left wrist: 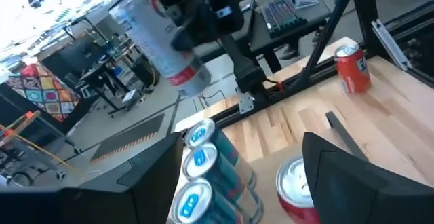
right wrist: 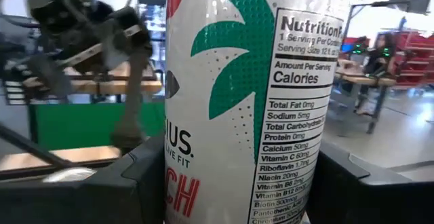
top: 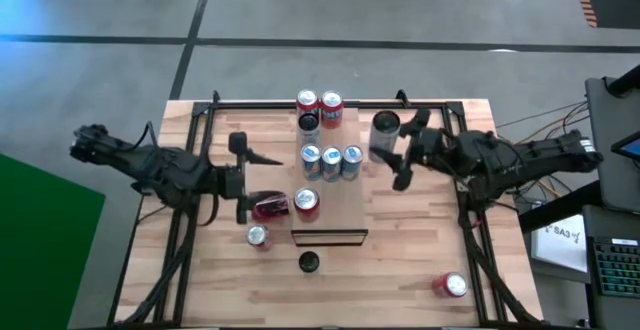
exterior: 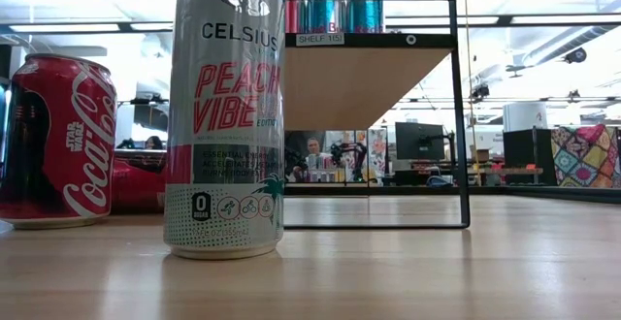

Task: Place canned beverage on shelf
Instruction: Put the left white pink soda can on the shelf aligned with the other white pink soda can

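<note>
My right gripper (top: 398, 158) is shut on a tall silver Celsius can (top: 385, 130), held in the air just right of the shelf (top: 345, 210). The can fills the right wrist view (right wrist: 251, 95) and shows in the left wrist view (left wrist: 157, 44). The shelf is a light wooden board on a black frame (exterior: 369, 73) with several cans standing on it. My left gripper (top: 240, 175) is open and empty at the shelf's left side. A red can (top: 270, 207) lies on its side on the table beside its near finger. My right gripper pinches the silver can's round side wall (right wrist: 173, 176) between its two fingers, one on each side. The fingers come level from the table's right and lie across the can. The can is lifted clear of the table and shelf, about upright.
On the shelf stand three blue-topped cans (top: 331, 160), a dark can (top: 310, 125), two red cans at the far end (top: 318, 102) and one at the near end (top: 307, 202). On the table stand a Coke can (exterior: 58, 141), another Celsius can (exterior: 225, 116) and a red can (top: 450, 285).
</note>
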Tool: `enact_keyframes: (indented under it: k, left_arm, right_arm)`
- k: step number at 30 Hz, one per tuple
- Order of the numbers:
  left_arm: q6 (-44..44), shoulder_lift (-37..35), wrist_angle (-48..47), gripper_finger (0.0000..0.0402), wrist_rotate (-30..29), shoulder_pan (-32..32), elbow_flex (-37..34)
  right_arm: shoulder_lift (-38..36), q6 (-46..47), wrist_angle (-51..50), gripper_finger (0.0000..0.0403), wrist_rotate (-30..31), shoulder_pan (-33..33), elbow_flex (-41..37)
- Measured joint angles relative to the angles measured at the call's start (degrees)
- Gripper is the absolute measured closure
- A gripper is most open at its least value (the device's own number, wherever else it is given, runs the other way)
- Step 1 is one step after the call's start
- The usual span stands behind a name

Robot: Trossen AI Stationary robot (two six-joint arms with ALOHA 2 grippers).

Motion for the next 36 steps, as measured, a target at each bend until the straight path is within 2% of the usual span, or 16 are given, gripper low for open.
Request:
enact_keyframes:
  k: [4,9,19,28,32,36]
  left_arm:
    - [-0.2,-3.8,8.3,0.0134,3.1,3.9,-7.5]
    - [-0.6,-6.8,14.7,0.0134,3.1,6.6,-13.6]
    - [-1.7,-8.8,19.5,0.0134,3.1,7.0,-16.4]
    - [-1.8,-8.5,24.9,0.0134,3.1,7.6,-16.4]
    - [-1.8,-8.1,25.9,0.0134,3.1,8.8,-16.4]
    - [-1.9,-7.6,25.9,0.0134,3.1,10.5,-16.4]
  right_arm:
    - [-1.2,0.2,7.0,0.0167,-8.7,-7.4,-5.3]
    - [-1.3,1.4,12.2,0.0167,-16.1,-17.4,-9.8]
    - [0.4,7.7,17.3,0.0167,-39.1,-33.9,-13.9]
    - [5.4,8.2,36.4,0.0167,-45.6,-37.4,-22.5]
    - [8.6,7.4,43.1,0.0167,-46.1,-37.4,-24.2]
    - [12.7,7.8,45.8,0.0167,-45.6,-37.5,-24.4]
